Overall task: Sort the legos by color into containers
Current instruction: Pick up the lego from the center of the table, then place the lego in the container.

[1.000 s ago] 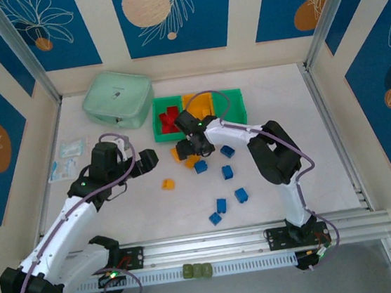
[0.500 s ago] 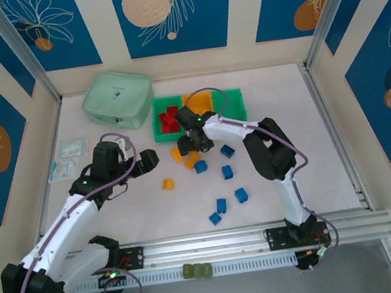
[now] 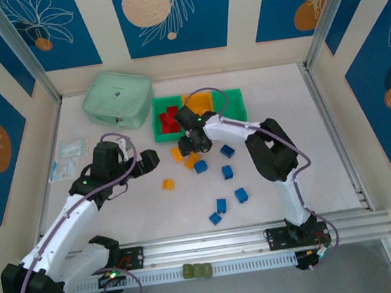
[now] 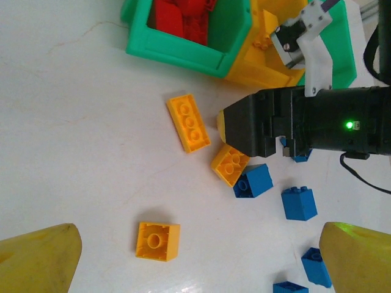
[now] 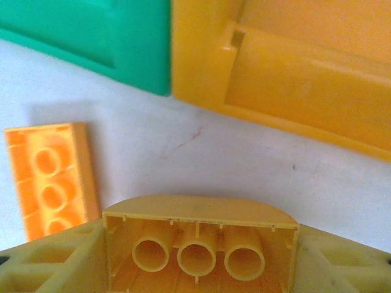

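My right gripper [image 5: 200, 259] is closing on a yellow brick [image 5: 201, 241] that lies underside up, three tubes showing, just in front of the containers. In the top view this gripper [image 3: 190, 146] is low over the table beside the green bin [image 3: 158, 129] with red legos [image 4: 177, 15], next to the orange bin [image 5: 293, 67]. A long orange brick [image 4: 189, 122] lies to its left and another orange brick [image 4: 230, 165] below it. My left gripper [image 4: 198, 262] hangs open above a square orange brick [image 4: 158, 241]. Several blue legos [image 3: 227, 172] are scattered on the table.
A third bin, green [image 3: 236, 103], ends the row on the right. A pale mint pouch [image 3: 117, 99] lies at the back left, and small packets [image 3: 66, 158] near the left wall. A metal rail [image 3: 262, 236] runs along the near edge.
The right gripper's fingers have closed in on the yellow brick, and that arm shifted slightly toward the bins. The left arm has not moved.
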`<act>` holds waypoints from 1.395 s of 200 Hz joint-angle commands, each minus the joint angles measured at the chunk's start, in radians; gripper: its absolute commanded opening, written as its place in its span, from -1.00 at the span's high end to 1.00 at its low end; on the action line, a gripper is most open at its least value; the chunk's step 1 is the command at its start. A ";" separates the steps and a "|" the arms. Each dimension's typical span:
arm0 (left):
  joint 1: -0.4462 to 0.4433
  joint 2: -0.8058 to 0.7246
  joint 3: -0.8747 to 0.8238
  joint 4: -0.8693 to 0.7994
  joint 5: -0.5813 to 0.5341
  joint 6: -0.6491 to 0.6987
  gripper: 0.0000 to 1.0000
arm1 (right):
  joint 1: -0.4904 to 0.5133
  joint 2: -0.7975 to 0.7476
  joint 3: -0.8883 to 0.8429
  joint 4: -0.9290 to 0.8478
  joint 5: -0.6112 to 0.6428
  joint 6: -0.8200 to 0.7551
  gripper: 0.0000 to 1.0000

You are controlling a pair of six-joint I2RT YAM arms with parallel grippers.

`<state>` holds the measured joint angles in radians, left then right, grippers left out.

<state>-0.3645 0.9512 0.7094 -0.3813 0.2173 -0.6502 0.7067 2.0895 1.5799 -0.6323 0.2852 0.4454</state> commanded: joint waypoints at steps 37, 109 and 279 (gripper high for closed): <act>0.009 0.018 0.046 0.071 0.087 -0.005 -0.99 | -0.022 -0.164 0.011 -0.029 -0.024 0.017 -0.24; -0.004 0.172 0.117 0.135 0.150 0.011 -0.99 | -0.134 -0.003 0.248 -0.037 0.058 -0.031 -0.24; -0.012 0.251 0.202 0.074 0.133 0.069 -0.99 | -0.147 -0.042 0.245 -0.015 -0.025 -0.055 -0.65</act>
<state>-0.3714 1.2510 0.8967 -0.2607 0.3405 -0.6159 0.5190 2.1685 1.9152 -0.6857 0.3233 0.3931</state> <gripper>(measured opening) 0.993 0.816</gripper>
